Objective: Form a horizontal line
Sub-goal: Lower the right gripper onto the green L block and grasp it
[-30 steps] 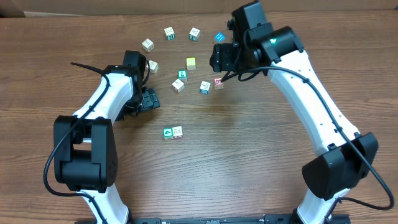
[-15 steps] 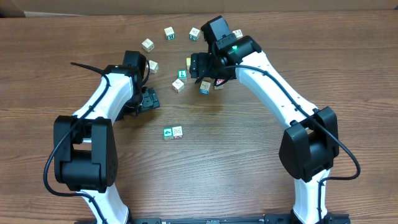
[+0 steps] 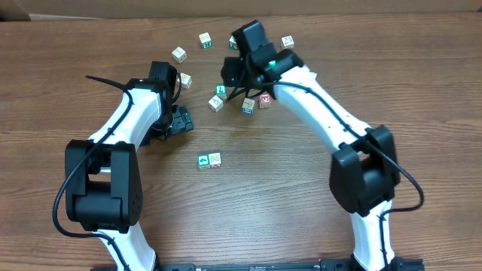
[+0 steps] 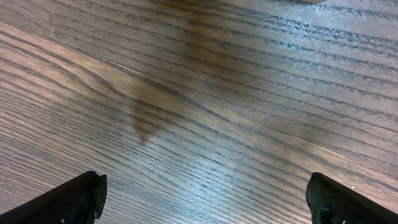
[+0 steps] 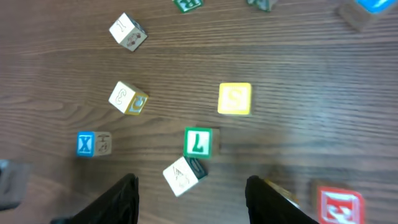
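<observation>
1. Currently my right gripper (image 5: 191,182) hangs over the scattered cubes at the far side of the brown wooden table (image 3: 301,196), jaws parted and nothing between the pads
2. Just ahead of those jaws lies the green wooden cube with a white "L" (image 5: 198,142), flat on the table; I judge it is my target, since it belongs in the row
3. Crowding its near corner is a pale wooden cube turned on the slant (image 5: 182,175); whether the 2 touch I cannot tell, but a finger coming down on that side could knock it
4. Nearer the middle of the table the row is begun: the green wooden cube with a white mark (image 3: 202,160) and the white wooden cube (image 3: 215,159) stand side by side, touching, so 2 of 4 are in place
5. Off beyond my right finger sits the red-faced wooden cube (image 5: 339,205), apart from the "L" and not yet in the row
6. Neither the plain yellow wooden cube (image 5: 235,99) nor the blue "X" wooden cube (image 5: 93,144) is wanted; both lie clear of the "L"
7. My left gripper (image 4: 205,205) is low over bare wood, jaws spread wide and holding nothing, off to the left of the row, which leaves my right arm's lane free
8. Bare wood runs on to the right of the white wooden cube, room enough for 2 more, and every cube lies well in from the table's edges
</observation>
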Robot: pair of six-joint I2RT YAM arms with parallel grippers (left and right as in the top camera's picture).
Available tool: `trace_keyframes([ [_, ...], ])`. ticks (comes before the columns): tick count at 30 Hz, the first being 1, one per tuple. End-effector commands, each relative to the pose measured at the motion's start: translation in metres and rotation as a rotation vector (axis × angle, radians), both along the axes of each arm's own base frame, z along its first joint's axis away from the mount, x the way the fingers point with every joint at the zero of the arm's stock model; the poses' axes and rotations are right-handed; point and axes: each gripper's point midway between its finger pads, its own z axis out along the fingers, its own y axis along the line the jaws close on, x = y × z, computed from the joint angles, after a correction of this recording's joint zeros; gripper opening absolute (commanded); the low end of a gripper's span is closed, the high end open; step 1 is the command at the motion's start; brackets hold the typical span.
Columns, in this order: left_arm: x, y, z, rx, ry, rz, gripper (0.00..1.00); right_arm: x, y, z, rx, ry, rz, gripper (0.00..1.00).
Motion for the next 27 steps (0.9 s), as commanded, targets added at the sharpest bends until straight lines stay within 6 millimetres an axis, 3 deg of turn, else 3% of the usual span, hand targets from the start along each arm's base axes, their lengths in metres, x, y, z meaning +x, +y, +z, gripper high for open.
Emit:
trace_keyframes([
  [1, -0.002, 0.002, -0.004, 0.014, 0.013, 0.002, 1.0, -0.003, 0.013, -0.023, -0.066, -0.019, -0.004, 0.54],
  [13, -0.002, 0.002, -0.004, 0.014, 0.013, 0.002, 0.99, 0.007, 0.025, -0.063, -0.15, -0.071, -0.031, 0.57],
  [27, -0.002, 0.002, -0.004, 0.014, 0.013, 0.002, 1.0, 0.013, 0.03, -0.092, -0.154, -0.066, -0.032, 0.59],
])
